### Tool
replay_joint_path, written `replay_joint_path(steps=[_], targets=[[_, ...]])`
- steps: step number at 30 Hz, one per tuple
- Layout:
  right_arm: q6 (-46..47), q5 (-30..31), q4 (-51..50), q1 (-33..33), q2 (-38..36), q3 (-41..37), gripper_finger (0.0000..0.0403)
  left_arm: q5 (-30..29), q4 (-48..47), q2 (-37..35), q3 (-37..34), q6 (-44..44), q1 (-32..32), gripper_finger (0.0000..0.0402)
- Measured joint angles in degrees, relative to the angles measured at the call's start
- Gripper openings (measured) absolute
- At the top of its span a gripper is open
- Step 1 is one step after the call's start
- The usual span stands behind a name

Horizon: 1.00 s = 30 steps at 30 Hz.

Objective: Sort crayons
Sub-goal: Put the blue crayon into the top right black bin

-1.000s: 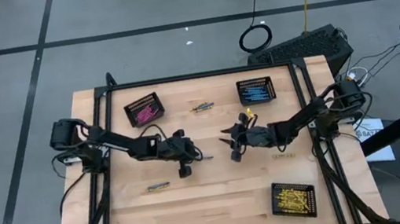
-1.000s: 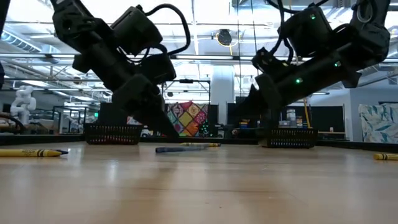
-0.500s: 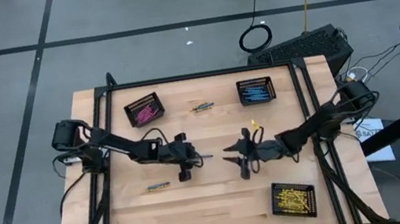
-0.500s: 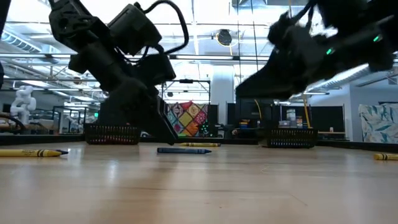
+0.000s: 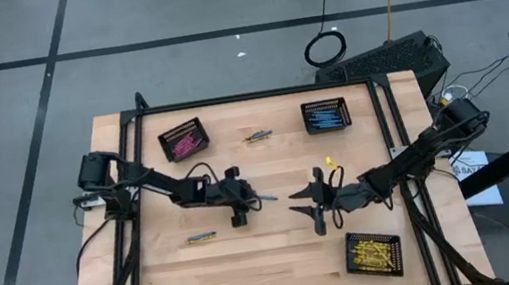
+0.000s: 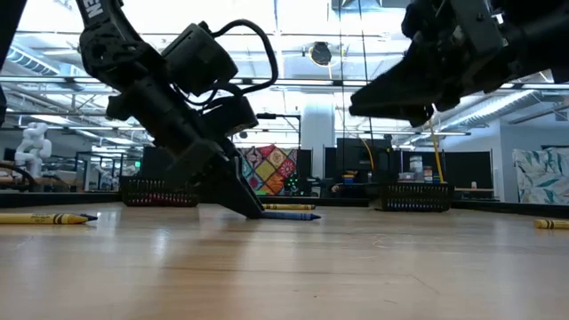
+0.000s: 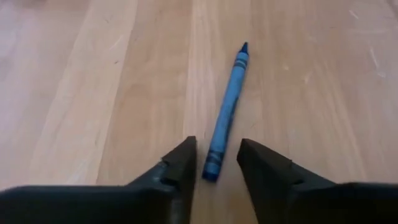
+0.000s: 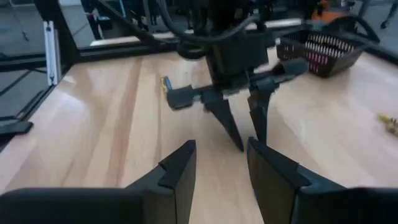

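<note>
Crayon [image 7: 225, 112] end lies between open left jaws.

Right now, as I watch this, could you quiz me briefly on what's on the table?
1. True or false: the thin blue wax crayon lies flat on the pale wooden table.
2. What colour are the crayons that fill the black mesh rectangular basket at the lower right of the high view? A pink, B blue, C yellow.
3. Fill in: the left end effector has its fingers ___ on either side of the blue wax crayon's end.

Key: 1 true; 2 C; 3 open.
</note>
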Motion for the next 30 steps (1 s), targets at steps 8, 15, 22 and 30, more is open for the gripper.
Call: replay_joint_path(steps=[8,15,22,30], targets=[[5.0,3.6,-3.8,3.2,3.3,-1.2,0.013,3.6,-0.1,0.1,-0.1,0.4,1.1,0.0011],[11.6,4.1,-10.1,6.5,3.9,-1.8,0.013,2.8,7.1,-2.0,-3.7,-0.1,0.6,0.0005],[21.4,10.6,-26.1,10.2,-6.2,-1.8,0.013,2.9,34.6,-2.6,-9.8,-5.3,-0.1,0.0004],[-1.0,15.8,0.7,7.3,-3.1,-1.8,0.0132,2.9,55.5,-2.6,-9.5,-2.7,-0.9,0.0003]])
